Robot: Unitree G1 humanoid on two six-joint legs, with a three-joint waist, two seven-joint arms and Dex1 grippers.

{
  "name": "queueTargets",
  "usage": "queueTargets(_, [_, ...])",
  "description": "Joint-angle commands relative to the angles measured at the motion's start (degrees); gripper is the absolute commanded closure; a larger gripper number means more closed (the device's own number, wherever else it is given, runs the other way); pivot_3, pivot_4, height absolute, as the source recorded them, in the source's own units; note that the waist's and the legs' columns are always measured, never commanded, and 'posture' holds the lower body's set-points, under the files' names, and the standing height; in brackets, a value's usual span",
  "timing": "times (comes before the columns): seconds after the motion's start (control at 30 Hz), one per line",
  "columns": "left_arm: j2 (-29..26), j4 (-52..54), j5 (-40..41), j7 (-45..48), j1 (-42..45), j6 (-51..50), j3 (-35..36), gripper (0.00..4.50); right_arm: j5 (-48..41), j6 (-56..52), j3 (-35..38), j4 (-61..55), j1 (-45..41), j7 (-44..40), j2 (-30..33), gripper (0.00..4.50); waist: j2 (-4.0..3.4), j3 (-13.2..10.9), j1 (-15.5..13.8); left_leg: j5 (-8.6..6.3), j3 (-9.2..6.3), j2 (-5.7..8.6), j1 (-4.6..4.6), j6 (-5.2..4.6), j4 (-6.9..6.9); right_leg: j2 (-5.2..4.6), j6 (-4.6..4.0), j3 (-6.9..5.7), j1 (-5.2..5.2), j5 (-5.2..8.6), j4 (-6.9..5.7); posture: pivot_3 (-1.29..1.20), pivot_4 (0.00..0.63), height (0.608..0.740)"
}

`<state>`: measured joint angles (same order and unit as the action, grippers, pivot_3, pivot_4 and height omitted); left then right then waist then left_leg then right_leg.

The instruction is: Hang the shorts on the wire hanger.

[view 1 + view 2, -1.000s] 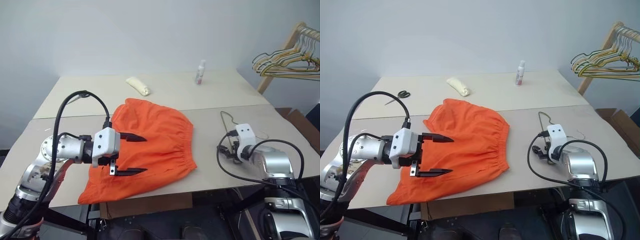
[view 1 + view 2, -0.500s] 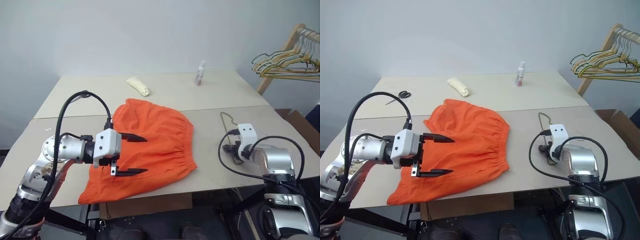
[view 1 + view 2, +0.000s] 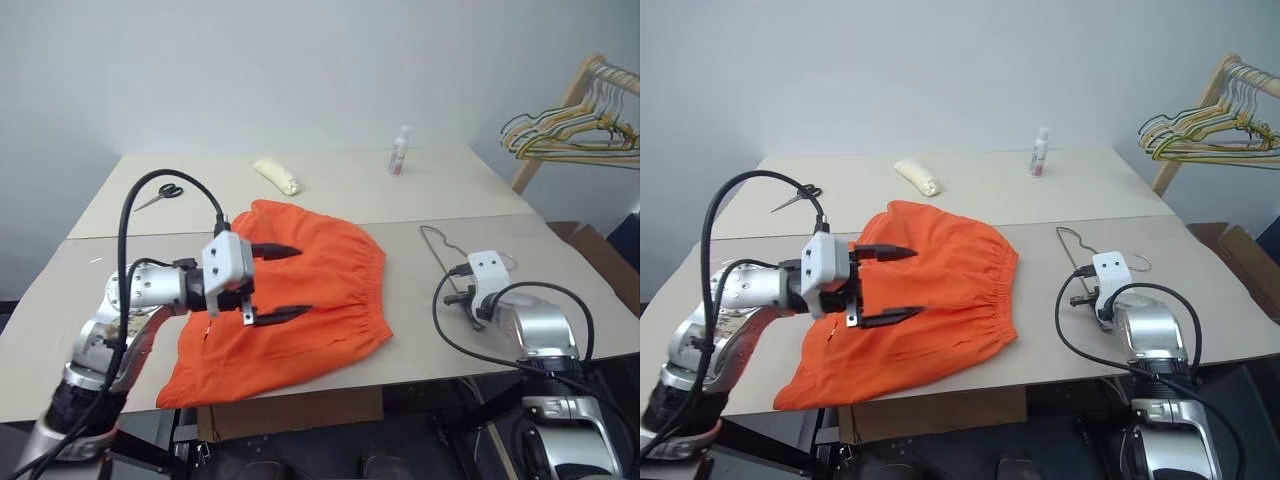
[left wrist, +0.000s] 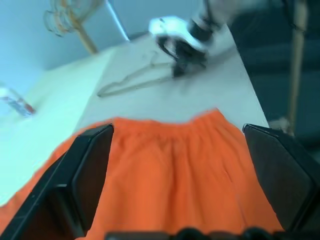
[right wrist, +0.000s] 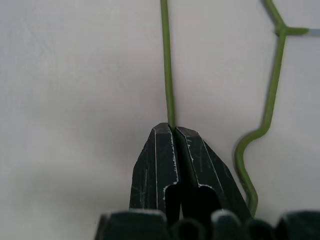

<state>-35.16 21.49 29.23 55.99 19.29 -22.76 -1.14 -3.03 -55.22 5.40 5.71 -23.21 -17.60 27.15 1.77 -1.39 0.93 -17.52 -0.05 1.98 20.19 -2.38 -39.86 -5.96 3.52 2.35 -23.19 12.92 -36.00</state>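
One pair of shorts (image 3: 925, 290) and one wire hanger (image 5: 167, 65) lie on the table (image 3: 1040, 190). Clenched tight, the right gripper (image 5: 175, 131) pinches the hanger's straight wire between its fingertips. The left gripper (image 3: 888, 285) hovers spread wide, the shorts directly beneath it.

It looked like a bare test room or lab rather than a home: two plain beige tables (image 3: 420, 195) were pushed together before an empty pale wall (image 3: 300, 70), a wooden rack (image 3: 560, 110) of wire hangers (image 3: 570, 135) stood to the right, with scissors (image 3: 160, 193) and a small bottle (image 3: 400, 150) on the tabletop.
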Motion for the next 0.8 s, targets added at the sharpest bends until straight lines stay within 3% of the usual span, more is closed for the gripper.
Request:
queueTargets(0.03, [6.5,-1.7,10.5,-8.8,2.3,-8.7,4.6,0.0,-1.7,4.7,2.6,-13.2,-1.4,1.2,-1.2,4.47,-0.17,0.0,0.3,0.0,0.02,0.0,0.03,0.01,0.0,0.01,0.0,0.04,-0.07,0.0,-0.03,0.0,0.0,0.74])
queueTargets(0.13, [11.9,-3.2,16.2,-15.4,4.2,-14.6,7.1,0.0,-4.6,5.6,4.3,-21.4,-1.7,0.0,-2.4,4.47,-0.32,0.0,0.2,0.0,0.0,0.0,0.03,0.01,0.01,0.0,0.01,0.05,-0.1,0.0,-0.07,0.0,0.0,0.74])
queueTargets(0.27, [17.6,-6.0,17.7,-23.4,8.2,-17.8,7.3,0.0,-8.8,9.1,3.7,-29.8,-1.7,-3.2,-3.4,4.47,-0.33,0.0,-0.2,0.0,-0.05,0.04,0.03,0.01,0.0,0.01,0.02,0.0,-0.03,-0.01,0.01,0.0,0.0,0.74])
queueTargets(0.37, [23.3,-9.6,17.5,-30.7,13.0,-18.0,8.8,0.0,-7.0,18.0,-1.3,-34.5,0.0,-6.0,-2.2,4.47,-0.32,0.0,-0.4,0.01,-0.09,0.12,0.02,0.02,-0.03,-0.03,0.05,-0.03,0.03,-0.03,0.06,0.0,0.0,0.74])
queueTargets(0.5, [29.9,-11.8,26.5,-38.6,17.2,-18.9,15.9,0.0,-4.3,27.9,-6.0,-35.9,2.8,-7.9,-1.3,4.47,-0.31,0.0,-0.3,0.01,-0.08,0.13,0.06,0.04,-0.01,-0.03,0.06,-0.03,0.0,-0.03,0.14,-0.01,0.0,0.74])
queueTargets(0.77, [29.6,-10.7,28.5,-42.8,18.0,-19.2,16.8,0.0,-3.5,32.5,-10.2,-36.8,6.0,-8.7,-3.0,4.47,-0.31,0.0,-0.2,0.04,-0.08,0.15,0.0,0.1,-0.01,-0.01,0.03,-0.01,0.04,-0.05,0.11,-0.01,0.0,0.74])
queueTargets(0.8, [30.0,-10.7,27.8,-43.5,17.6,-18.6,16.6,0.18,-3.0,32.8,-10.6,-36.5,6.2,-8.6,-3.0,4.49,-0.31,0.0,-0.2,0.04,-0.09,0.17,0.0,0.1,-0.01,-0.02,0.03,-0.01,0.04,-0.05,0.13,-0.01,0.0,0.74])
